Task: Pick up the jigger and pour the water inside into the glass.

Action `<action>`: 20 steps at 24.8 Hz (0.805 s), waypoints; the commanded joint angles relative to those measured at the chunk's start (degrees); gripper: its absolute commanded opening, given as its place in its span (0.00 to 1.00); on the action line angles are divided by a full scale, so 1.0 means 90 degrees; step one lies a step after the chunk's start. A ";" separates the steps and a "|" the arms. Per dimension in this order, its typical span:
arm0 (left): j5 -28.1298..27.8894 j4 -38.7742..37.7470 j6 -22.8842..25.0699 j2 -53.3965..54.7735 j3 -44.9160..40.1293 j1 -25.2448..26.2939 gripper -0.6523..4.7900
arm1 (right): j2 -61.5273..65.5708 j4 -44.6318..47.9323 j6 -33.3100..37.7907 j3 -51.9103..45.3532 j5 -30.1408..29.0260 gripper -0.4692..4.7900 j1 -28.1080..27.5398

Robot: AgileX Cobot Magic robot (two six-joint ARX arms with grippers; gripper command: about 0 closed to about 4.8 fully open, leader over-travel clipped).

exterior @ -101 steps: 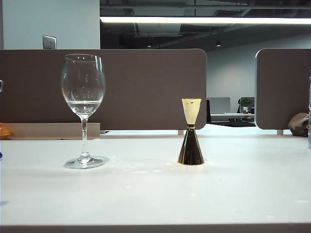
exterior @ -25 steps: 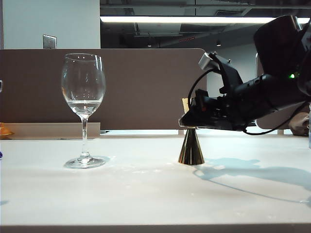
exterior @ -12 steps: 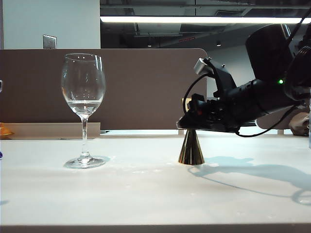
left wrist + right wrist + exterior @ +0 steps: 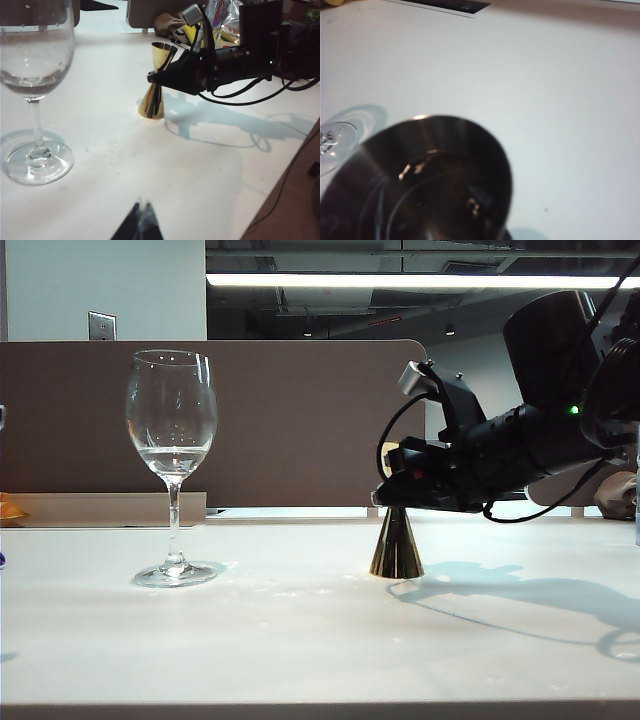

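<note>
- Your right gripper [image 4: 388, 480] was positioned level at the upper cone of the jigger [image 4: 396, 545], just above its narrow waist. A side-on hold there would likely have kept the cup upright so the water stayed in until the tilt.
- The jaws flanked the jigger; whether they were clamped on it or merely around it could not be told from any view.
- The jigger stood on the table [image 4: 300, 640], base down, well apart from the glass [image 4: 172, 465], which stood upright to its left with some clear liquid in its bowl.
- Your left gripper [image 4: 140, 225] sat near the table, fingertips together, holding nothing.
- Both wrist views showed the jigger's open rim [image 4: 164, 46]; the exterior view hid it.
- The right wrist view looked straight down into the dark cup [image 4: 430, 185]; water was not discernible there.
</note>
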 commanded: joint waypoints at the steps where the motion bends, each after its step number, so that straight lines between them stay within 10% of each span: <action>1: 0.0029 -0.0019 0.0029 0.0007 0.0002 0.0010 0.11 | -0.0010 0.0083 0.0002 0.0024 0.0007 0.35 0.0000; 20: 0.0029 -0.0019 0.0029 0.0007 0.0002 0.0010 0.11 | -0.0279 -0.0087 -0.0100 0.0027 0.0007 0.12 0.0002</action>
